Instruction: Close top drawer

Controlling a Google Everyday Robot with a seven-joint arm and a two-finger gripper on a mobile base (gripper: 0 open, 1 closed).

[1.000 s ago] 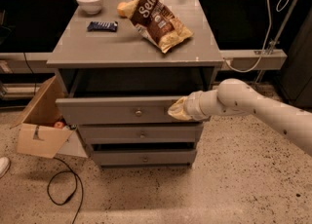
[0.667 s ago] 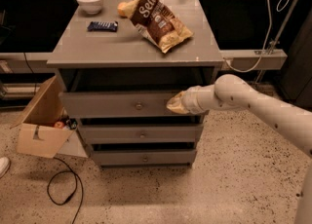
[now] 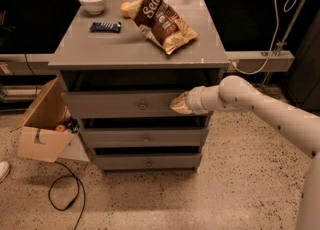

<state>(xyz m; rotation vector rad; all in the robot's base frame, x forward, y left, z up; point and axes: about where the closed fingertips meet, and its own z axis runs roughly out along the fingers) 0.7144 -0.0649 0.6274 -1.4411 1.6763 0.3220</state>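
The top drawer (image 3: 120,105) is a wide grey drawer front with a small round metal knob (image 3: 143,106) at its centre, just under the cabinet top. It stands out a little from the cabinet, with a fairly wide dark gap above it. My gripper (image 3: 178,103) is at the right part of the drawer front, touching it, at the end of the white arm (image 3: 250,101) that comes in from the right.
On the cabinet top (image 3: 100,49) lie a brown chip bag (image 3: 162,21), a white bowl (image 3: 93,0) and a dark snack bar (image 3: 105,26). Two lower drawers (image 3: 145,137) sit below. A cardboard box (image 3: 42,124) and a black cable (image 3: 67,189) are on the floor at the left.
The top drawer has slid back into the cabinet from a clearly pulled-out position, and my gripper has moved with it toward the cabinet.
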